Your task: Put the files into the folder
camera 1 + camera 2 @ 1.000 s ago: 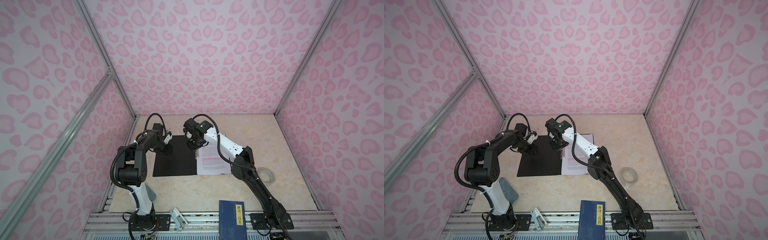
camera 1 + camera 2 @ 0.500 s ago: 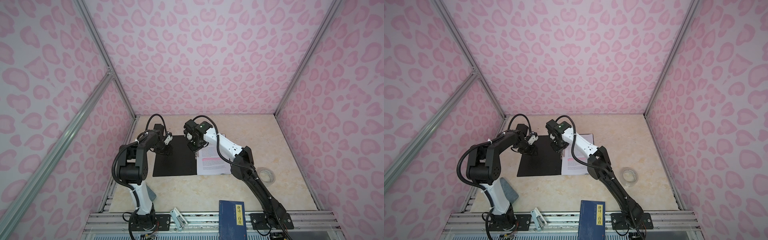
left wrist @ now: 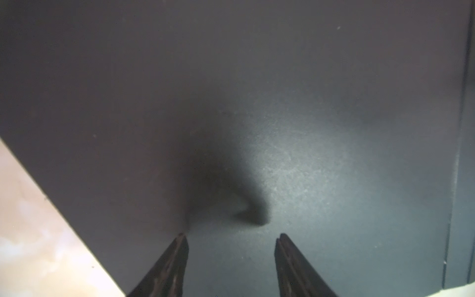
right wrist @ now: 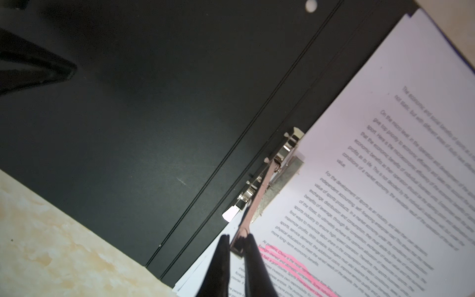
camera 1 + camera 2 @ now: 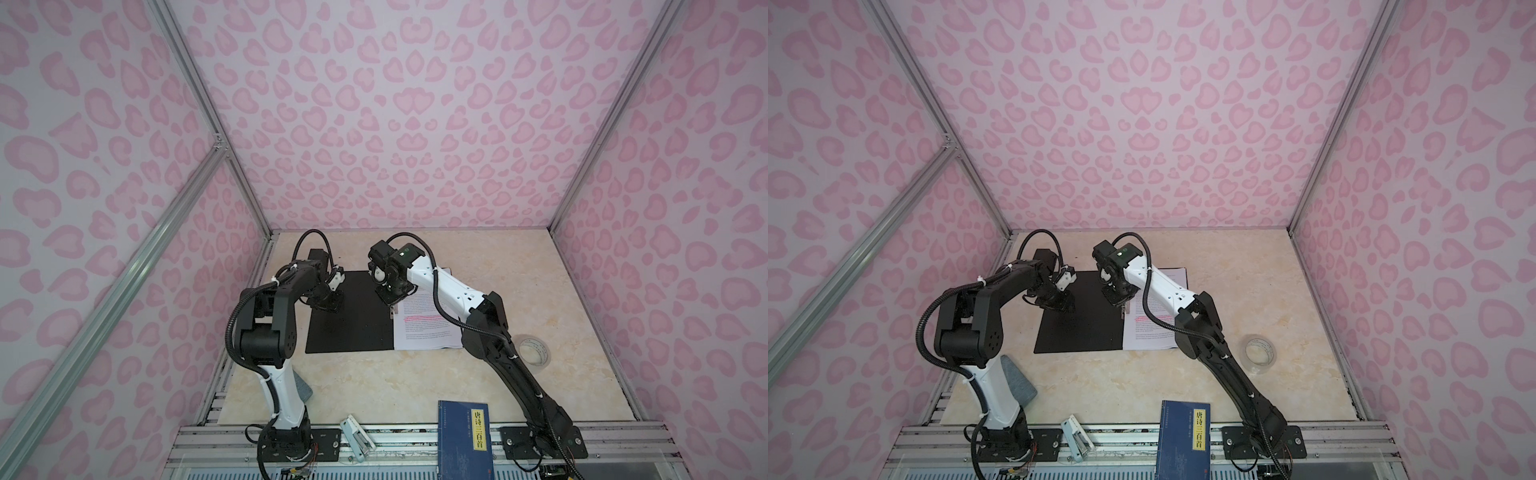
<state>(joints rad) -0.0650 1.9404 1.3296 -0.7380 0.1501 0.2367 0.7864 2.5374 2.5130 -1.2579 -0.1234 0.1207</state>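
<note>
Little has changed over the last second. In both top views the right tool (image 4: 237, 239) stands almost where it stood, and its jaws have only drawn a shade tighter. It is now all but closed, pinching the free end of the lever (image 4: 258, 198) between its tips. I read this as a grip being firmed up, not a move begun. The lever looks raised off the page, slanting up toward the tool.

Just past the tips the lever runs back to the clip (image 4: 289, 144) on the spine. To one side of the tool lie the files (image 4: 372, 167), a stack of sheets with a pink line right under the tips. Their edge is tucked against the clip, and its plate (image 4: 280, 190) seems to lie on the top sheet. The sheets appear to be in place already. What remains, in my judgement, is to press the lever down to lock them and swing the cover over.

To the other side spreads the folder (image 4: 154, 115), open and flat on the table (image 4: 51, 257). Over its bare black cover hangs the left tool (image 3: 231, 235), jaws about half apart and gripping nothing. Its tips are at the surface or just above; I cannot tell which.

Nearer the arm bases than the right tool, the tape (image 5: 534, 349) and the book (image 5: 465, 440) lie clear of the work.
</note>
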